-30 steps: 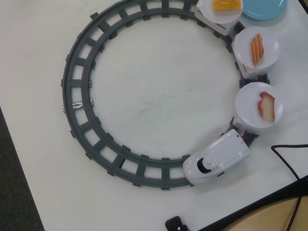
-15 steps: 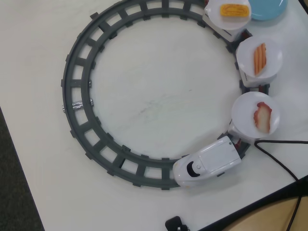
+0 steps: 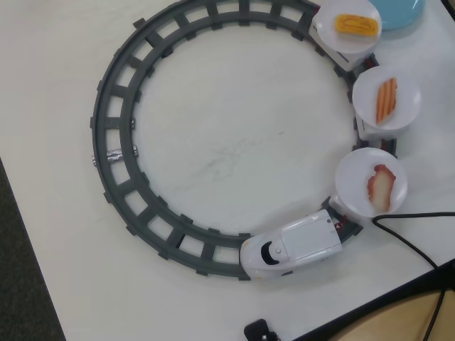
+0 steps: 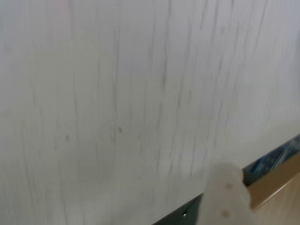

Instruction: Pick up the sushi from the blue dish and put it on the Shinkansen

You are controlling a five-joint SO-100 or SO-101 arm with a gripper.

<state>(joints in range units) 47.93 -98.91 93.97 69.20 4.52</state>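
In the overhead view the sushi (image 3: 381,187), pale pink-white with a red edge, lies on the round white plate (image 3: 353,172) of the first car behind the Shinkansen (image 3: 295,247). The white train stands on the grey ring track (image 3: 114,121) at the lower right. The blue dish (image 3: 402,13) is cut off at the top right edge, and its visible part is bare. The gripper is not in the overhead view. The blurred wrist view shows only one pale finger (image 4: 226,197) at the bottom right, over bare white tabletop, with nothing seen in it.
Two more train plates carry a yellow egg piece (image 3: 357,25) and an orange striped piece (image 3: 386,99). A black cable (image 3: 412,245) runs off to the right. The table's dark edge (image 4: 269,159) and a wooden surface (image 4: 279,187) show in the wrist view.
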